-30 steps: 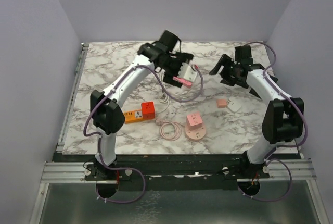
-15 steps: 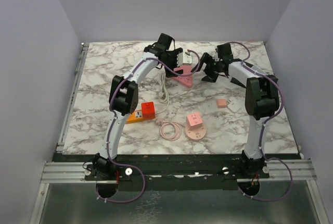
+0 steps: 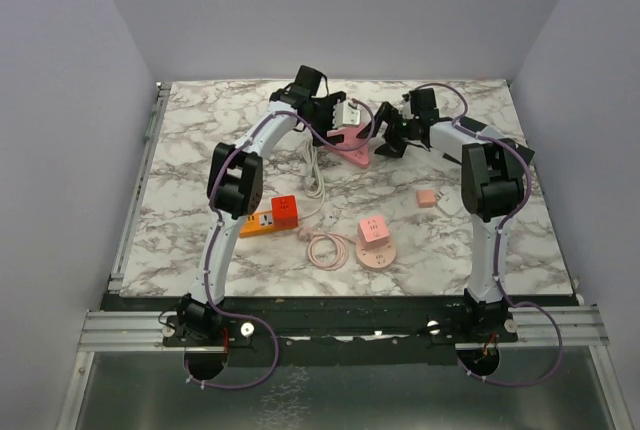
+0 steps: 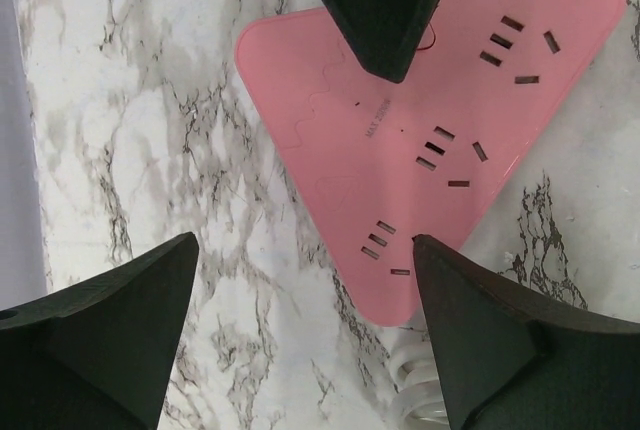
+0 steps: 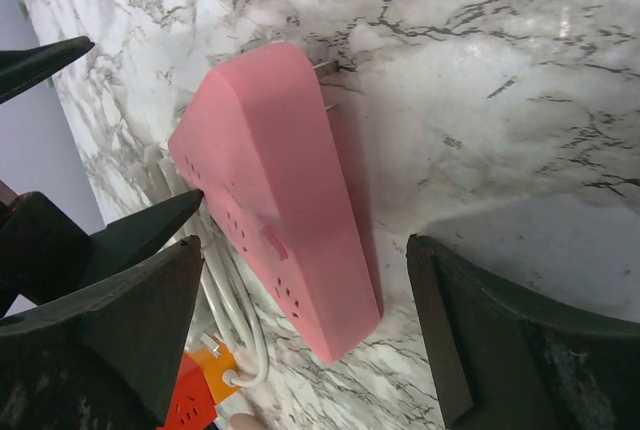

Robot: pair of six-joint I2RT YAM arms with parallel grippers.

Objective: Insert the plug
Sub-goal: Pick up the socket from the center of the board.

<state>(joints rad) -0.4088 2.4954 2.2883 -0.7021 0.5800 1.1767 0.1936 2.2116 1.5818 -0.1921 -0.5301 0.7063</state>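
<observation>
Top view: both arms reach to the far middle of the table. The left gripper and right gripper flank the pink triangular socket block, probably to brace it.

Left wrist: jaws wide, holding nothing, straddling one corner of the block. The white cord lies just beside it.

Right wrist: jaws wide and empty, block lying between them. Metal prongs stick out at its far end, likely the plug, but whether it's seated can't be told.
</observation>
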